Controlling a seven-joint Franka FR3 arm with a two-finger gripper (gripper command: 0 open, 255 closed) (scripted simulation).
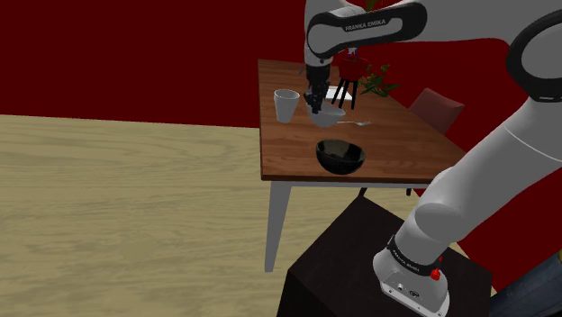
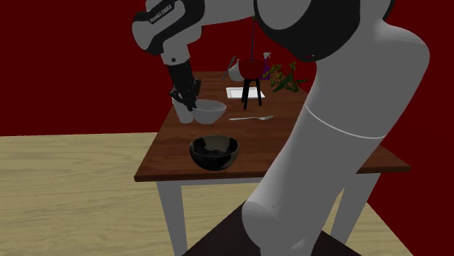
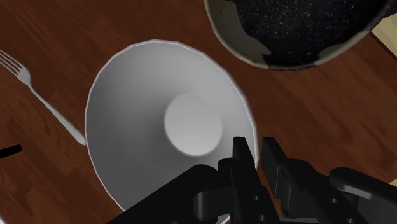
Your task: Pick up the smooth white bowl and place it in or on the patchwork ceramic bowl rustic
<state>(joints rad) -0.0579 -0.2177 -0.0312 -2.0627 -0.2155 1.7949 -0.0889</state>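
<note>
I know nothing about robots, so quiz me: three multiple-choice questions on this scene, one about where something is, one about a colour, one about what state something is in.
1. Where is the fork? A) on the table beside the white bowl B) in the cup C) on the floor
2. What colour is the wall? A) green B) dark red C) white
3. What is the end effector doing? A) open above the cup B) holding the fork C) shut on the white bowl's rim
Answers: 1 A, it lies on the wood next to that bowl; 2 B, the backdrop is deep red; 3 C, the wrist view shows both fingers clasping the rim.
</note>
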